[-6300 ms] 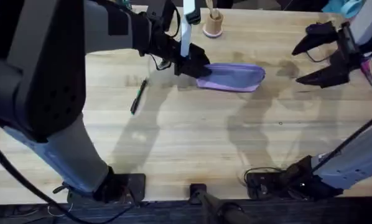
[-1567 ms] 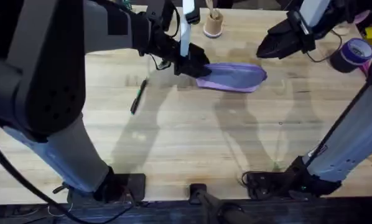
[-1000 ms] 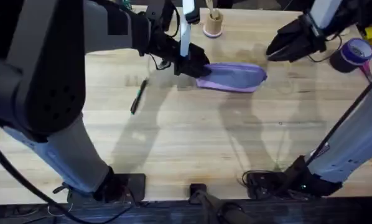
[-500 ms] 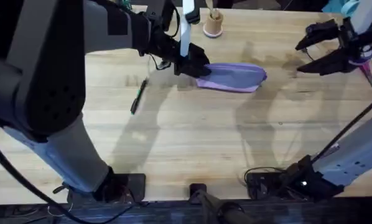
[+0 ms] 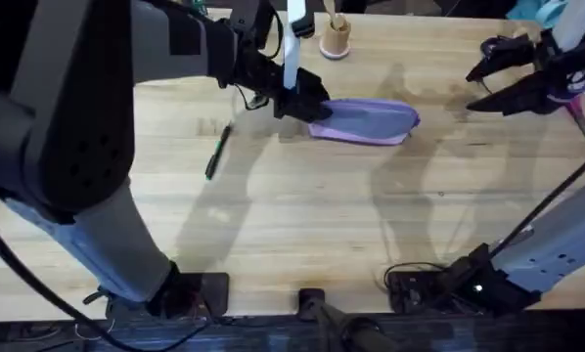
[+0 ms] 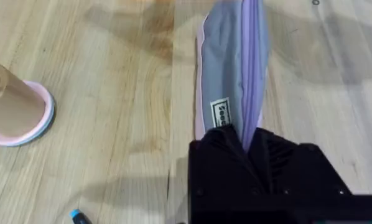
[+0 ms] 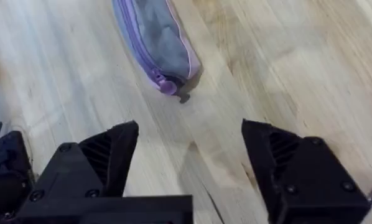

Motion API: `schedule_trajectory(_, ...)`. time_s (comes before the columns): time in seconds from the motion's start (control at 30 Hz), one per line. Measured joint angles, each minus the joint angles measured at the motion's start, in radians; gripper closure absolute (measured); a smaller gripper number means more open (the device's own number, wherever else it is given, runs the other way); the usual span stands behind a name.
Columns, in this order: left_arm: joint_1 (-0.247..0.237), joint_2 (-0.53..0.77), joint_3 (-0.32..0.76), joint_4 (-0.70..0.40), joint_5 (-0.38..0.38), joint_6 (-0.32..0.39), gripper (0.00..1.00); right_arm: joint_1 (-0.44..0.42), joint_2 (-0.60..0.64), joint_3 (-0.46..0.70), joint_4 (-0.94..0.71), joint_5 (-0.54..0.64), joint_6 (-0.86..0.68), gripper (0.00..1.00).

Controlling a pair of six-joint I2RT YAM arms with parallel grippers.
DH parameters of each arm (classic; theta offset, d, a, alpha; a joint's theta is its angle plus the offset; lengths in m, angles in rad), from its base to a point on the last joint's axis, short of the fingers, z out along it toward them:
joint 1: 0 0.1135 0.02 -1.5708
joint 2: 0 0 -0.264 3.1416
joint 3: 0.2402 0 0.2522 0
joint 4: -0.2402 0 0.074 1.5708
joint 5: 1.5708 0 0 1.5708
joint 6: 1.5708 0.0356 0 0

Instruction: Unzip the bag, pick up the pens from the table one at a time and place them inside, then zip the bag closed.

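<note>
Your bag (image 5: 366, 120) lies flat on the table (image 5: 302, 215) and its zipper looks closed along its length; in the right wrist view the purple pull (image 7: 168, 86) sits at the bag's far end, the one away from your left gripper. Nothing shows inside it.

Your left gripper (image 5: 307, 100) is clamped on the near end of the bag: in the left wrist view the black fingers (image 6: 218, 149) meet over the purple zipper strip (image 6: 251, 74), right beside the small label (image 6: 222, 114). That pincer is narrow, pinching fabric.

Your right gripper (image 5: 498, 75) hangs well apart from the bag, on the pull-tab side, its jaws spread wide and holding nothing; the right wrist view shows bare table between the two fingers (image 7: 102, 155).

The bag's long axis runs straight away from your left gripper toward the right gripper's side of the table.

One pen (image 5: 217, 152) lies on the table on the other side of the left gripper from the bag, well apart from it, pointing slantwise. A tan cup (image 6: 9, 102) with a pink base stands near the bag's gripped end.
</note>
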State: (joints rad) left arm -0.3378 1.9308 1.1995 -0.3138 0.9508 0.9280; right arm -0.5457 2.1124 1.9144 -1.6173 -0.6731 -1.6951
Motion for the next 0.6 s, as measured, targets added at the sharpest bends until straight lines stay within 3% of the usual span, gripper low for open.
schedule_trajectory(0.6, 0.0, 0.0, 0.0, 0.0, 0.0, 0.0, 0.959, 0.0, 0.0, 0.0, 0.0, 0.0, 0.016, 0.006)
